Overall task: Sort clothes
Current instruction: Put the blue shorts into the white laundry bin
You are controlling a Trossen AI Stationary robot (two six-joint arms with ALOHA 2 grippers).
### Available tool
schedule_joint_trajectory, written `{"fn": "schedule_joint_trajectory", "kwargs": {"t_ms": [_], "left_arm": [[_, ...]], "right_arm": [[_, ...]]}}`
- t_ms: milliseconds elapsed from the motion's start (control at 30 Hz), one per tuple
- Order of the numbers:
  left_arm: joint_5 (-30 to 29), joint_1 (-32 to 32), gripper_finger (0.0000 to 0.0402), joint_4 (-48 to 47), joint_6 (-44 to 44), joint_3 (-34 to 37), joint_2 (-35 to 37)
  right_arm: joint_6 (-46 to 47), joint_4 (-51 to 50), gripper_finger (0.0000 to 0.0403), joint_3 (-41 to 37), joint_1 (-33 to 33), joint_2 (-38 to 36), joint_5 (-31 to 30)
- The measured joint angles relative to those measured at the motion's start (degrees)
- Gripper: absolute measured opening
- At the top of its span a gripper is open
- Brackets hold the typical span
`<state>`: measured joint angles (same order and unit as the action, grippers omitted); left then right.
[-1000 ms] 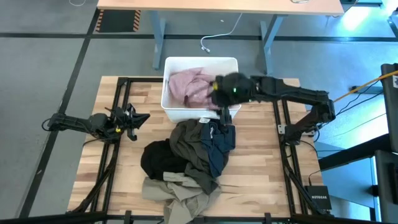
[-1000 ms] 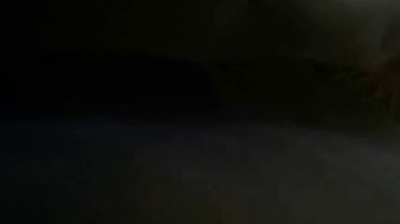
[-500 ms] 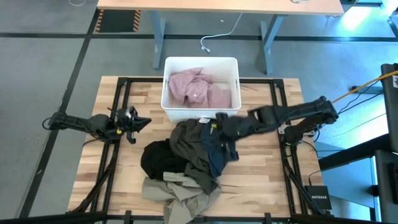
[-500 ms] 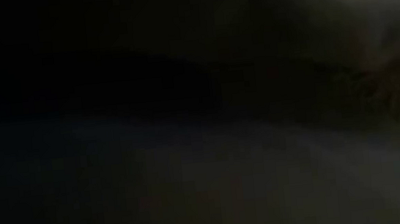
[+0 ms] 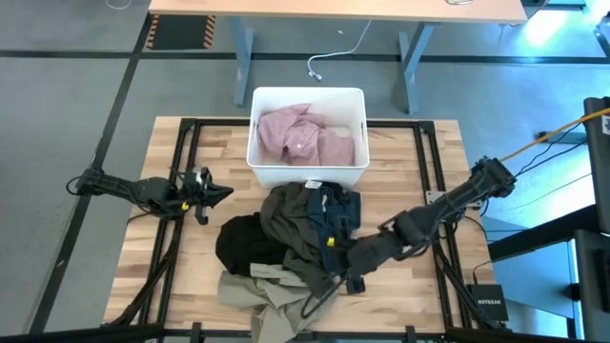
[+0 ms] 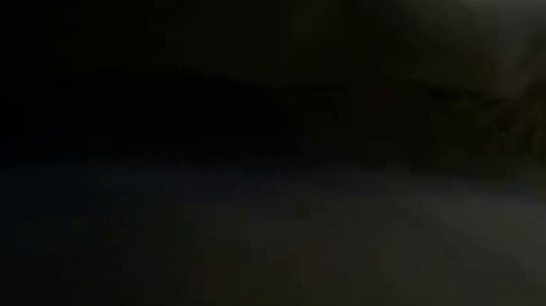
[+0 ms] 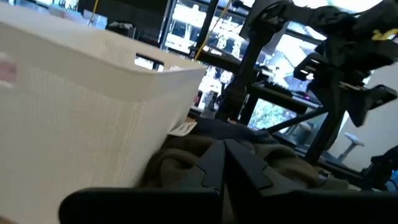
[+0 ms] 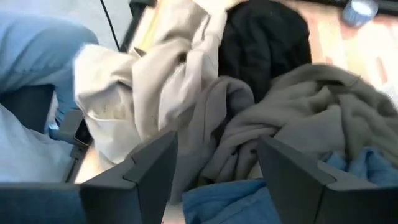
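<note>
A pale pink checked shirt (image 5: 303, 135) lies in the white bin (image 5: 307, 95) at the table's far middle. On the table in front of the bin lies a pile: a dark olive garment (image 5: 289, 221), a black one (image 5: 240, 244), a khaki-beige one (image 5: 271, 292) and a navy one (image 5: 339, 213). My right gripper (image 5: 334, 281) is open over the pile's near right side; its wrist view (image 8: 214, 155) shows the olive (image 8: 298, 106), beige (image 8: 155, 74) and black (image 8: 264, 37) cloth below its fingers. My left gripper (image 5: 217, 191) is shut and empty at the table's left, pointing right, past the bin's near side.
The low view shows only darkness; something covers it. Bare wooden table (image 5: 419, 181) lies right of the pile and at the left around my left arm. A desk (image 5: 334, 10) stands beyond the table's far edge.
My right gripper has travelled from above the white bin toward the table's near edge, across the pile, and now sits well above the pile's near right side. The pink shirt stays in the bin.
</note>
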<state>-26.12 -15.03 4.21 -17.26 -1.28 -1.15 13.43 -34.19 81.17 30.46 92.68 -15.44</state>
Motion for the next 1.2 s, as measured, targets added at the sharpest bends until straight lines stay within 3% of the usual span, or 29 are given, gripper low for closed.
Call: {"fn": "schedule_joint_trajectory", "kwargs": {"t_ms": [100,367,600,733,900,1200], "left_arm": [[0.0,0.0,0.0004,-1.9,-1.7,0.0,0.0],[0.0,0.0,0.0004,-2.1,-0.7,0.0,0.0],[-0.1,0.0,0.0004,-2.1,-0.3,0.0,0.0],[-0.1,0.1,0.0004,-1.8,-0.3,0.0,0.0],[-0.8,0.1,0.0004,-0.4,-0.3,0.0,0.0],[-0.9,0.1,0.0004,-0.5,-0.3,0.0,0.0]], "right_arm": [[0.0,-1.0,0.0237,0.0,-0.2,2.2,-0.8],[2.2,-10.6,0.0237,0.0,-5.9,5.0,-10.2],[-1.9,-11.8,0.0228,-0.1,-11.1,8.5,-3.0],[-3.2,-13.8,0.0166,0.0,-13.3,11.7,-0.8],[-5.1,-14.9,0.0025,0.1,-13.6,12.4,-3.7],[-4.8,-18.4,0.0012,5.1,-9.8,3.2,-13.4]]}}
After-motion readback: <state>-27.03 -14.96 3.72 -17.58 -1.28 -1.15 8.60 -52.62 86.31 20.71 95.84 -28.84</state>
